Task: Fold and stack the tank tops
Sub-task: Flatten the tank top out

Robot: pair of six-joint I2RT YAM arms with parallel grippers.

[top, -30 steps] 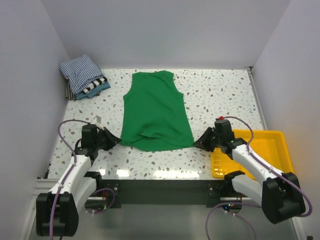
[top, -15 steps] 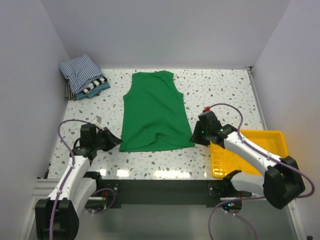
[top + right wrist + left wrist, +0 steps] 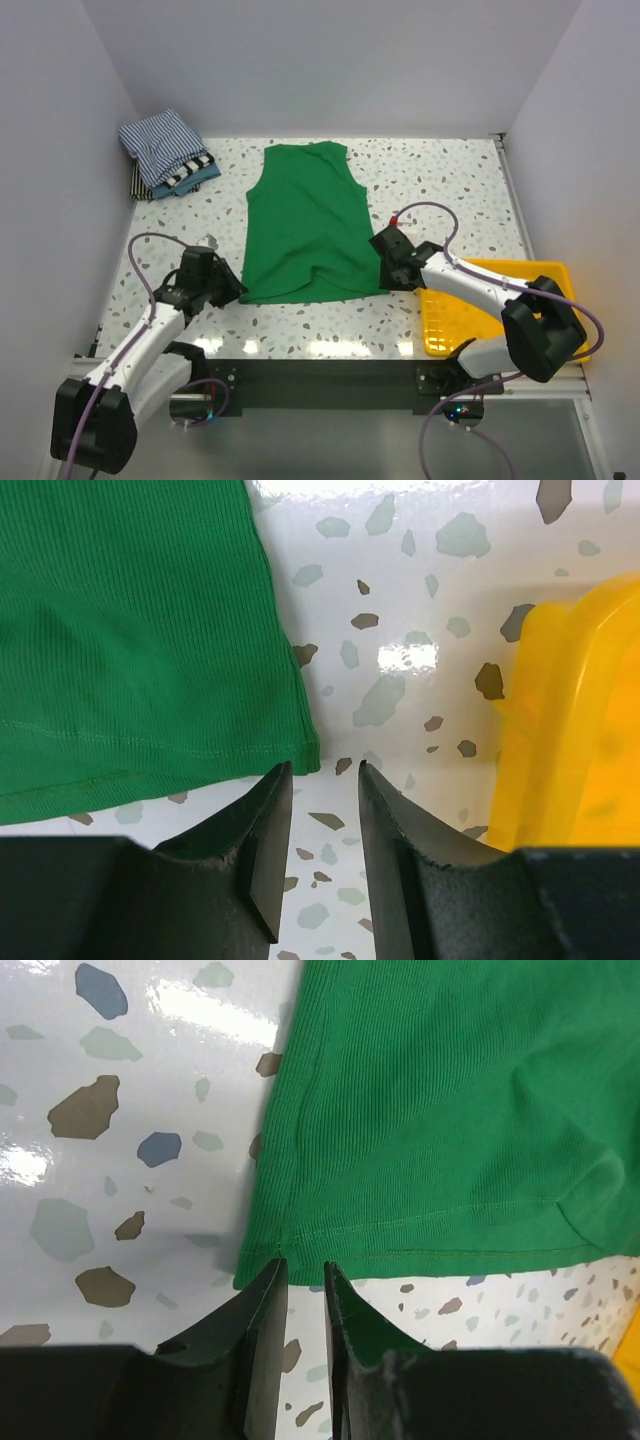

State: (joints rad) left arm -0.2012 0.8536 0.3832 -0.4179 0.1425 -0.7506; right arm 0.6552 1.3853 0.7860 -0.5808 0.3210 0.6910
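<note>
Since the earlier frames both arms have closed in on the green tank top's (image 3: 312, 225) near hem. The right claw (image 3: 384, 266) has swung away from the yellow tray (image 3: 545, 290) toward the hem's corner at 5 o'clock. The left claw (image 3: 236, 290) has edged up to the corner at 7 o'clock. The top itself lies flat and unfolded in the middle of the surface (image 3: 450, 180), neck toward 12 o'clock. A folded stack (image 3: 165, 150), blue-and-white stripes uppermost, sits at 10 o'clock in the far corner.

From the left wrist, the left claw (image 3: 300, 1272) is parted only by a narrow slit, with nothing in it. The green tank top (image 3: 430, 1110) has its stitched hem corner just ahead of the tips at 12 o'clock, barely clear of them.

From the right wrist, the right claw (image 3: 322, 776) is also narrowly parted and empty. Its gap is lined up on the hem corner of the green tank top (image 3: 130, 630), just beyond the tips at 12 o'clock. The yellow tray (image 3: 570, 710) is at 3 o'clock, close by but apart.

I judge this as the approach to a two-corner pinch. Each claw needs to slide onto its corner and close before the hem is lifted toward the neck for the first fold.
</note>
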